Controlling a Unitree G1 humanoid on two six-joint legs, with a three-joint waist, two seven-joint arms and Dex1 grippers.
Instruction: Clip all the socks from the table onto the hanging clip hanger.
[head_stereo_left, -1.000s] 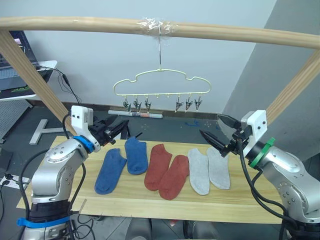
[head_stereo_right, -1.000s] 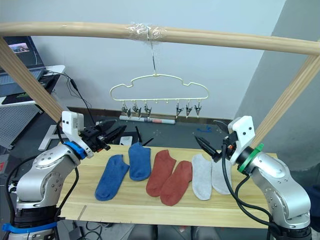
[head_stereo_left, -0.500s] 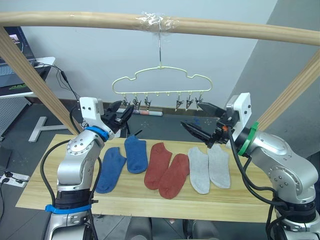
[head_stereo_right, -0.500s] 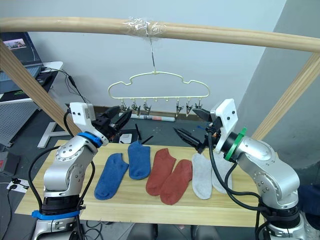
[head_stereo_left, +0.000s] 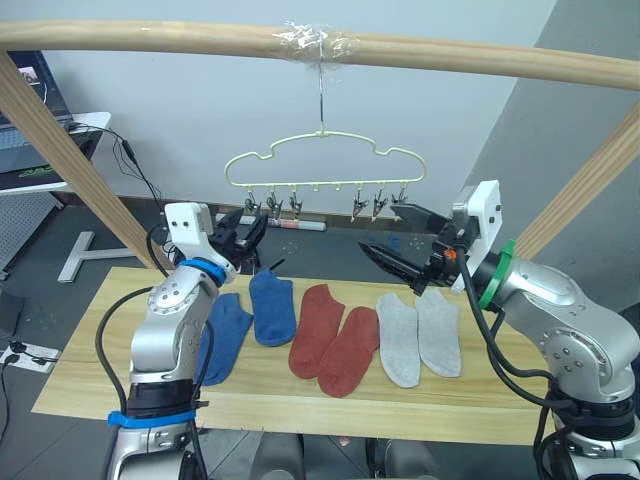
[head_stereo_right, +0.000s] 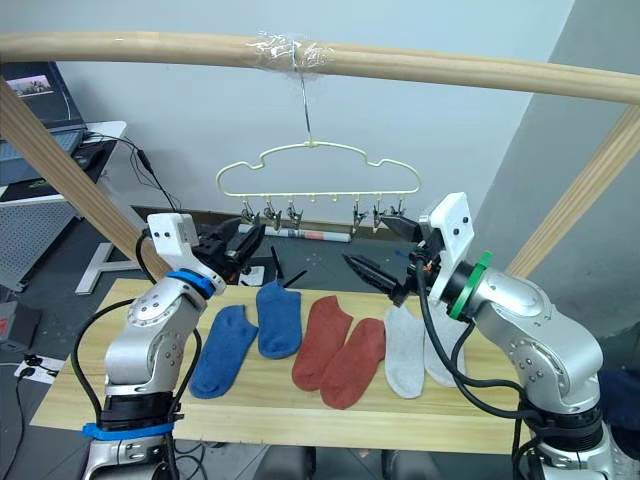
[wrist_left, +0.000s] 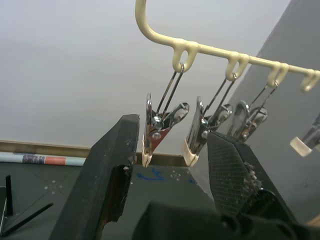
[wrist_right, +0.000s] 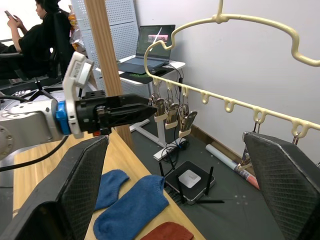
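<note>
Socks (head_stereo_left: 330, 325) lie untouched in a row across the middle of the counter (head_stereo_left: 90, 370), two blue toward its left end, two rust-red in the centre and two grey toward its right end, so nothing has been picked up yet. What has changed over the last second is your arms: the right one rose a little and both swung inward toward the hanger (head_stereo_left: 322, 168), which hangs from the taped pole above the counter's far edge with all its clips (wrist_left: 161, 122) bare. Your left hand (head_stereo_left: 245, 232) has crept a little closer in the last half second and now sits just below the leftmost clips, fingers apart and empty; in the left wrist view the first clips hang between the two fingers (wrist_left: 107, 175), apparently not touching them. Your right hand (head_stereo_left: 400, 240) has barely moved in that half second; it hovers wide open and empty under the right end of the hanger, above the grey socks. My reading: you are lined up on the clips with no sock to feed them, so the task is at its very start. One hand probably needs to drop to the counter for a sock while the other works a clip.
</note>
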